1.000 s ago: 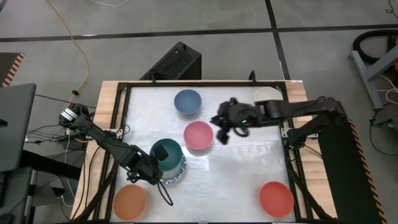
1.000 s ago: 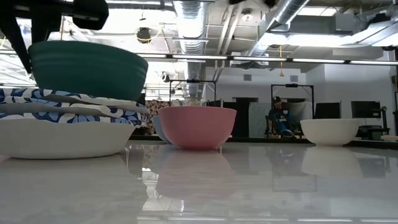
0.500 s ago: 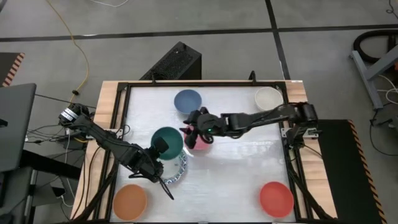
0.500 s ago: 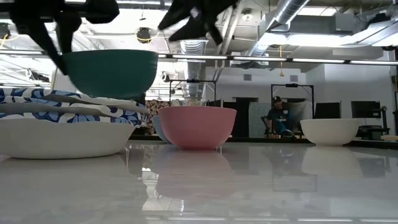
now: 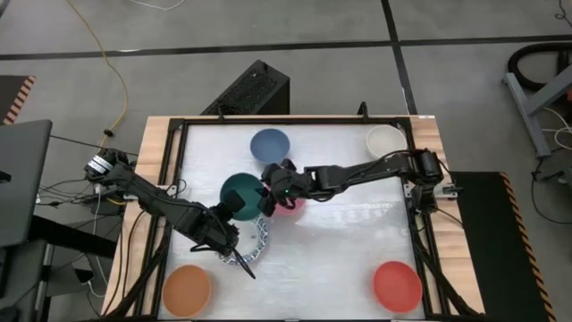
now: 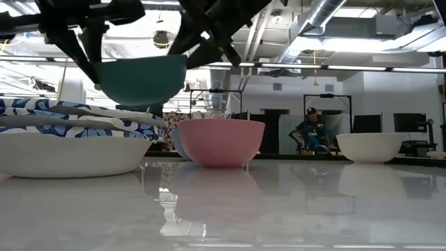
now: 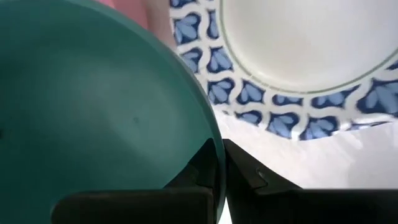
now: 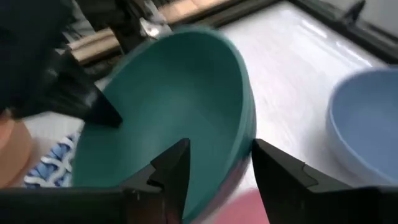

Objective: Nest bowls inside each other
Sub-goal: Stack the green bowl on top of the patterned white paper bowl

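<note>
A teal bowl (image 5: 241,191) hangs in the air over the table's middle, above and beyond the stack of white bowls with blue-patterned rims (image 5: 258,241). My left gripper (image 5: 234,208) is shut on its near rim. My right gripper (image 8: 217,165) is open, reaching in from the right. One of its fingers stands inside the teal bowl's far right rim (image 8: 246,134) and the other outside; I see no touch. The pink bowl (image 6: 221,141) rests on its base just right of the teal one, partly hidden under my right gripper in the high view. My left gripper pinches the teal bowl's rim (image 7: 210,144), one finger inside the bowl and one outside. The fingers slant down from the table's near left. The bowl is lifted clear of the patterned stack (image 6: 70,129), its opening up and roughly level.
A blue bowl (image 5: 269,144) and a cream bowl (image 5: 386,139) stand along the far edge. An orange bowl (image 5: 186,289) sits at the near left corner and a red one (image 5: 396,284) at the near right. Bare table lies between pink and red.
My left gripper has lifted the teal bowl off the patterned stack and carried it toward the far edge and the pink bowl. My right gripper has swung down and toward the table's left, from beside the pink bowl to the teal bowl's rim.
</note>
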Controlling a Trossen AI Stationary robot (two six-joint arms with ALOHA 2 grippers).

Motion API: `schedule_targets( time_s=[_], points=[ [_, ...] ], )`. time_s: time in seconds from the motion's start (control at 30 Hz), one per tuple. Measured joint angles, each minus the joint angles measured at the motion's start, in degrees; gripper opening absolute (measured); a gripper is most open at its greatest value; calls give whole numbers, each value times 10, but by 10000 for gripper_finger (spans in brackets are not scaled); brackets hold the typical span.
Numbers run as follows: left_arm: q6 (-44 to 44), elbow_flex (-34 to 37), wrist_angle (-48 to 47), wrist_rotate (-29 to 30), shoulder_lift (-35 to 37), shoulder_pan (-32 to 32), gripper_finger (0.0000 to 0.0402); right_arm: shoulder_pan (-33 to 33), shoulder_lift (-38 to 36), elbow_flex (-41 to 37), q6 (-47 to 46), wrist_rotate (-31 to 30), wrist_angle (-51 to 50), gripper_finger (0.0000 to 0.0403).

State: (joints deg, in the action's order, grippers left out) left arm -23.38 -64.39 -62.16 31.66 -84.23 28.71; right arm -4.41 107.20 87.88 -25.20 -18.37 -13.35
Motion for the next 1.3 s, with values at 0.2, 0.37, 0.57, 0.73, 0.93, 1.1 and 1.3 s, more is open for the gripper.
schedule_targets(
  time_s=[0.2,0.37,0.57,0.73,0.93,1.1,1.3],
  points=[
    [-26,0,6,18,0,0,0,11,-1,0,-24,22,-31,166],
    [-32,0,28,18,0,-10,3,12,-1,0,-47,28,-45,105],
    [-29,-18,96,5,0,-21,45,14,0,-1,-50,29,-75,13],
    [3,-46,103,1,0,-23,98,18,0,-1,-56,48,-83,12],
    [119,-62,60,-53,2,-27,158,24,0,-1,-48,82,-88,6],
    [178,-62,58,-79,8,-30,198,31,0,-1,-45,103,-84,6],
    [267,-80,34,-85,48,-39,223,30,0,-1,-45,101,-85,6]
  ],
)
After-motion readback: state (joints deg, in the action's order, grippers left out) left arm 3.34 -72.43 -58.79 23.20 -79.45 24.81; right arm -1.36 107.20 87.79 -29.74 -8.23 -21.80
